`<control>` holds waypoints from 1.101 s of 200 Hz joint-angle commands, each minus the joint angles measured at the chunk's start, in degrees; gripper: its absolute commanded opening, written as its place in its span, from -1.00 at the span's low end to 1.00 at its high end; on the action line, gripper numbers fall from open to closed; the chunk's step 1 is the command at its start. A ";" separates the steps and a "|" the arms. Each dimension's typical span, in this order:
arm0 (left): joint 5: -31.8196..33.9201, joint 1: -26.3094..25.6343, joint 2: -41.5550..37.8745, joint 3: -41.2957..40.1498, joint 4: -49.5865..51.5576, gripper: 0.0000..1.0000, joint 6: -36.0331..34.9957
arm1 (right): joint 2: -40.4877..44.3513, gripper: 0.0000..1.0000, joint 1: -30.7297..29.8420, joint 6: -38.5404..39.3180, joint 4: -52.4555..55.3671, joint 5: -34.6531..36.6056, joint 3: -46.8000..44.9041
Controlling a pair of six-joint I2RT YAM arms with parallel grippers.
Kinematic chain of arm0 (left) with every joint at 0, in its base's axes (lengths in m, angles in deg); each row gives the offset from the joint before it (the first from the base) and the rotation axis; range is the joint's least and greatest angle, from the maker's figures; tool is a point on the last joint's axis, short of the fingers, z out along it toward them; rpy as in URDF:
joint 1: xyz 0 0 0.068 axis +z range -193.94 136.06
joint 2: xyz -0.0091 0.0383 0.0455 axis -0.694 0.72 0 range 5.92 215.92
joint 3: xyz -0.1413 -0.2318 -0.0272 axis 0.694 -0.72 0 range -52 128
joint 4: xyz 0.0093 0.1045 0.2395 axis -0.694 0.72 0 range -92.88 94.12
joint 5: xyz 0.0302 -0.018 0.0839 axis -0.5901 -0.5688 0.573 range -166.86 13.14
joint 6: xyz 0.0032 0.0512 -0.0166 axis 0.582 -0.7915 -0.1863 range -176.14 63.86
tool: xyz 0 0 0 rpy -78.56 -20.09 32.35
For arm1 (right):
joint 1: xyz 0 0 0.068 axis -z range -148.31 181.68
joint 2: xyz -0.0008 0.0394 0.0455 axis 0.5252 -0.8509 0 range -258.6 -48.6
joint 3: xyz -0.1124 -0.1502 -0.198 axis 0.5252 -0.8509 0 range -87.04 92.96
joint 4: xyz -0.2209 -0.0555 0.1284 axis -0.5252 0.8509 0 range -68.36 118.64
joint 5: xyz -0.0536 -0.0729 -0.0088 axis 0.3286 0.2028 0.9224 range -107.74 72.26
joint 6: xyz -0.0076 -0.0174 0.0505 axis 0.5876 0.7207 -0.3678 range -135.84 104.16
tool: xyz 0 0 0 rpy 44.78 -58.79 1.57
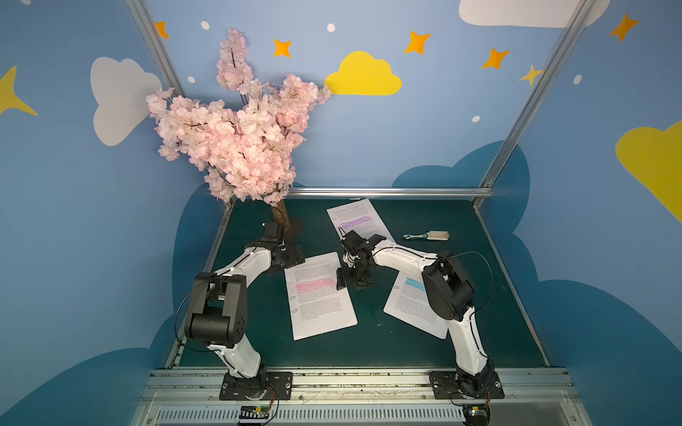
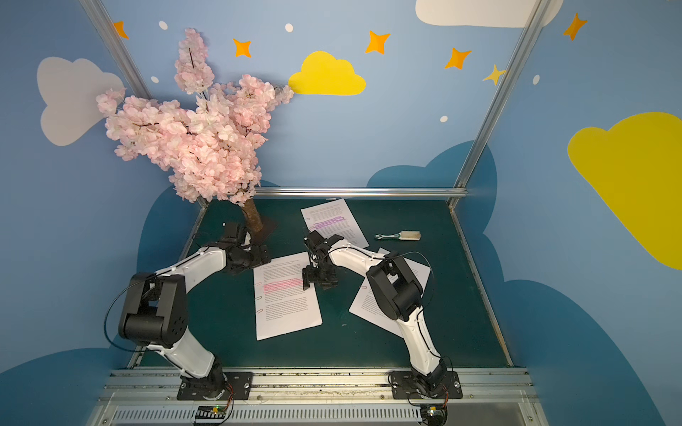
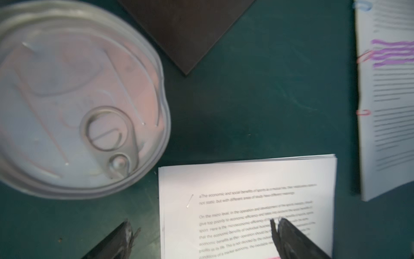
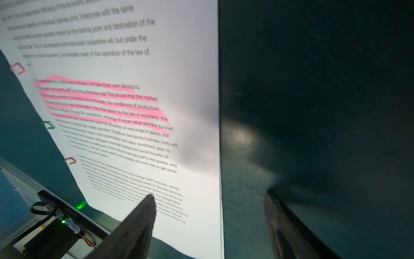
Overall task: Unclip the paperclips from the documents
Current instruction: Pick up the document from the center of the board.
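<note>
Right pincer [image 4: 210, 195] spread astride the straight edge of the pink-banded page [image 4: 134, 67], left pincer [image 3: 201, 222] agape — matte black fingers [image 4: 134, 224].

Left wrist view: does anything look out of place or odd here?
A round ring-pull tin sits on the mat beside the pink-highlighted document; it looks unrelated to paperwork. Nothing seems spilled or damaged: paperclips sit on the edge of the purple-highlighted document.
</note>
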 commanded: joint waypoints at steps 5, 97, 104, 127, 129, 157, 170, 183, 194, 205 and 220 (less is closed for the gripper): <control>3.31 0.04 2.67 1.65 -1.62 1.00 -1.64 | 1.15 0.55 -1.15 0.45 3.88 2.63 -1.18; -1.94 -0.81 9.58 4.41 -1.37 1.00 0.76 | 0.23 0.41 -4.06 -0.33 3.64 2.29 -2.44; -2.43 -0.82 9.48 4.04 -1.33 1.00 1.03 | 0.06 0.41 -4.08 -0.51 3.47 2.00 -2.64; -3.92 -0.54 8.54 2.43 -1.41 1.00 1.89 | -0.19 0.39 -4.37 -0.68 2.99 1.55 -3.02; -4.13 -0.47 8.43 2.30 -1.45 1.00 1.95 | -0.21 0.38 -4.39 -0.68 3.00 1.54 -3.09; -10.19 0.59 7.01 0.99 -1.89 1.00 3.47 | -0.33 0.36 -4.49 -1.03 2.36 1.23 -3.21; -11.25 0.58 5.84 1.11 -0.88 0.99 3.26 | -0.80 0.35 -4.52 -1.26 2.34 0.94 -2.90; -13.69 1.03 4.51 0.95 -0.86 0.99 3.53 | -1.45 0.32 -4.65 -1.45 2.51 0.80 -2.44; -16.76 1.53 3.95 0.89 -0.87 0.99 3.76 | -1.92 0.29 -4.80 -1.69 2.65 0.96 -2.08; -19.02 1.95 3.67 1.08 -0.61 0.99 3.65 | -2.36 0.26 -4.87 -1.92 2.64 0.98 -1.92; -21.17 2.45 3.66 1.58 0.77 0.98 2.60 | -2.95 0.23 -5.07 -2.18 2.65 0.70 -1.75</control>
